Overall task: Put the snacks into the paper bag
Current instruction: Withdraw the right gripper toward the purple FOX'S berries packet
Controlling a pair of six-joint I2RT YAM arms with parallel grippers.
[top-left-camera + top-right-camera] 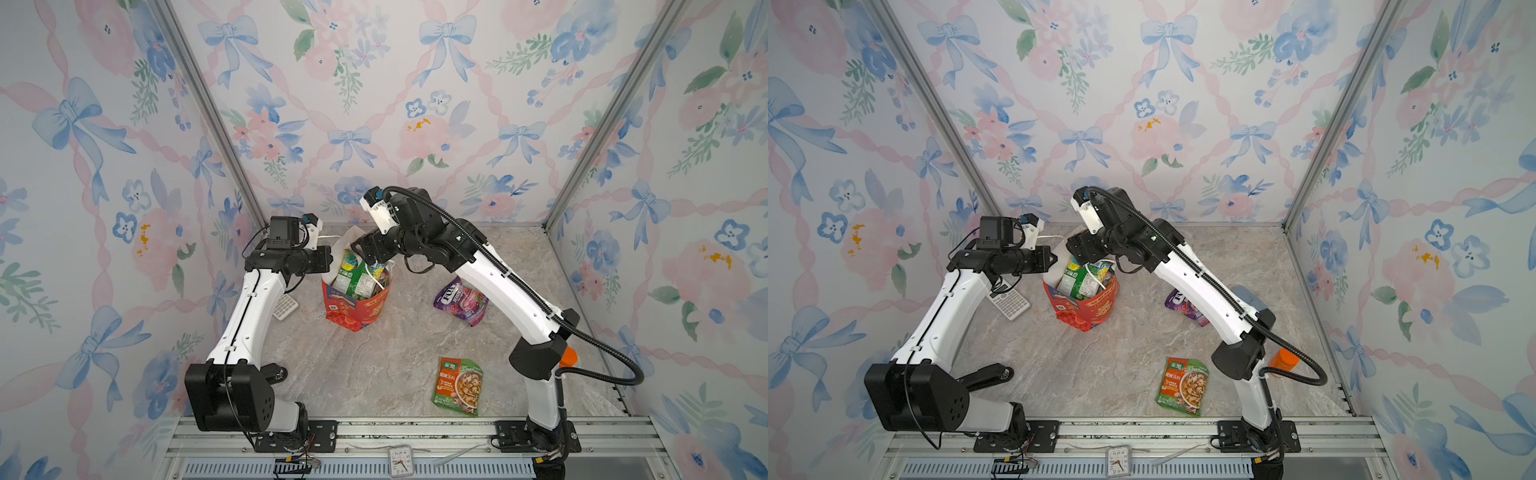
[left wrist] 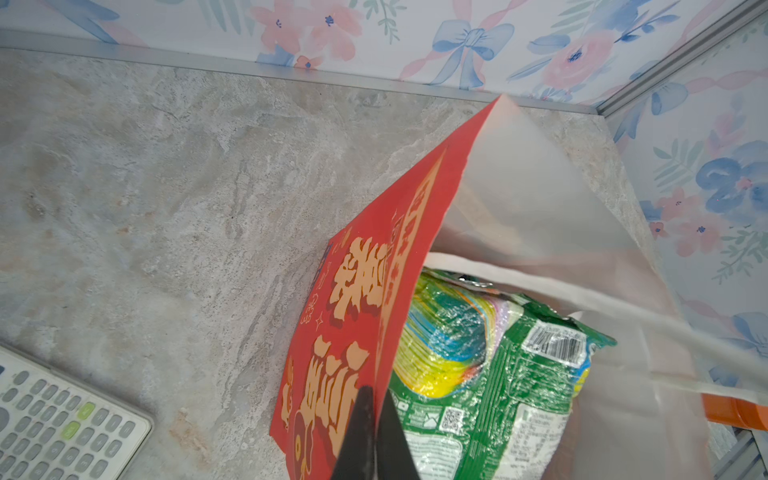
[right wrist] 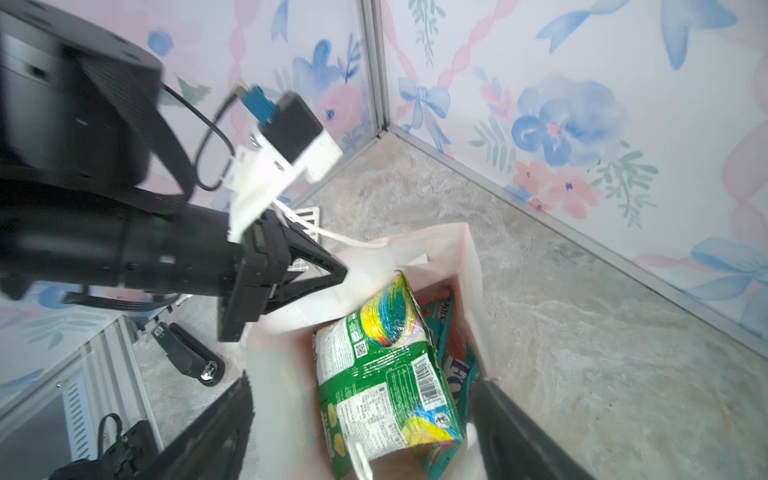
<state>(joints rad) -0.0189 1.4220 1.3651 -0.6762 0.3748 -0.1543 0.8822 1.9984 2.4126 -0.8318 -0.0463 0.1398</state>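
Observation:
The red paper bag stands upright at mid-table, mouth open. My left gripper is shut on its red side wall at the rim. My right gripper hangs open over the bag's mouth. A green snack packet lies loose in the bag between the spread fingers, touching neither. A teal packet sits beside it inside. On the table lie a purple packet and a green-and-orange packet.
A calculator lies left of the bag under my left arm. An orange-capped bottle stands behind my right arm's elbow, and a pale blue case peeks out beside that arm. A black stapler-like object lies front left. Walls enclose three sides.

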